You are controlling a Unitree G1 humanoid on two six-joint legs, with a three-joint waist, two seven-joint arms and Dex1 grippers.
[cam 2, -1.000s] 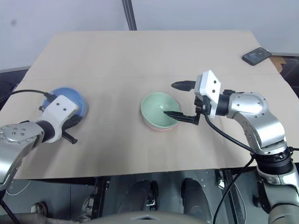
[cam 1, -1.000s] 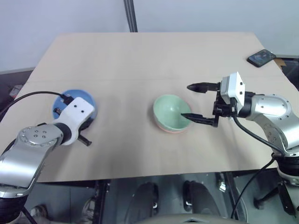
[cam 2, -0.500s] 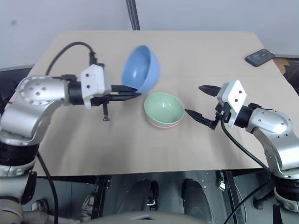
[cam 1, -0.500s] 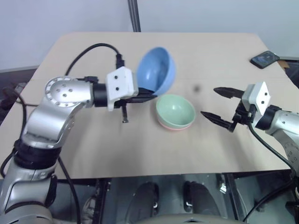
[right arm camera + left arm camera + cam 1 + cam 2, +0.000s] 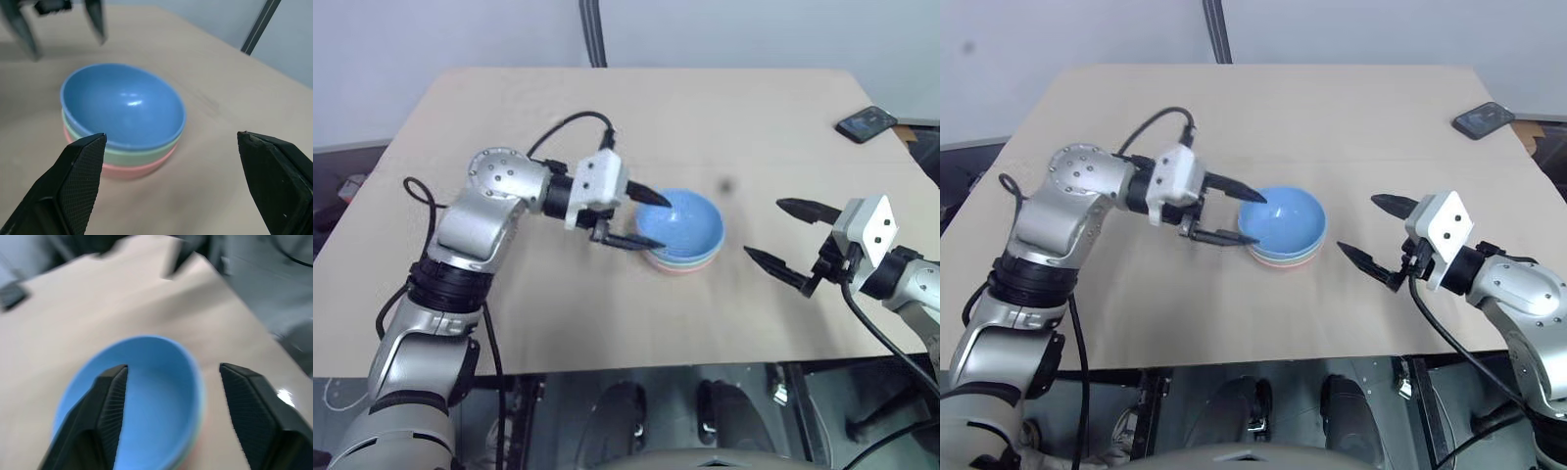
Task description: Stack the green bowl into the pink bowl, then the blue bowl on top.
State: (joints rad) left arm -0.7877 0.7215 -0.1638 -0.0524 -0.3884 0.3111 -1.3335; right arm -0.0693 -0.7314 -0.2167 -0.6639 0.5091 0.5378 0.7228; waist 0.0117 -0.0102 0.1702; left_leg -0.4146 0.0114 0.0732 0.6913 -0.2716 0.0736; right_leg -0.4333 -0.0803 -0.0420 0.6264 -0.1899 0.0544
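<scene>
1. Blue bowl is seated upright on top of the stack, near the table's middle – green bowl is nested under it, pink bowl at the bottom on the table.
2. Only thin rim bands of green and pink are seen below the blue rim.
3. Left gripper is held at the stack's left edge, jaws parted; one finger is seen over the blue rim, the other beside the bowl wall – no grip is seen.
4. Right gripper is held well apart to the stack's right, jaws spread wide, nothing between them.
5. A phone is seen at the table's far right corner.
</scene>
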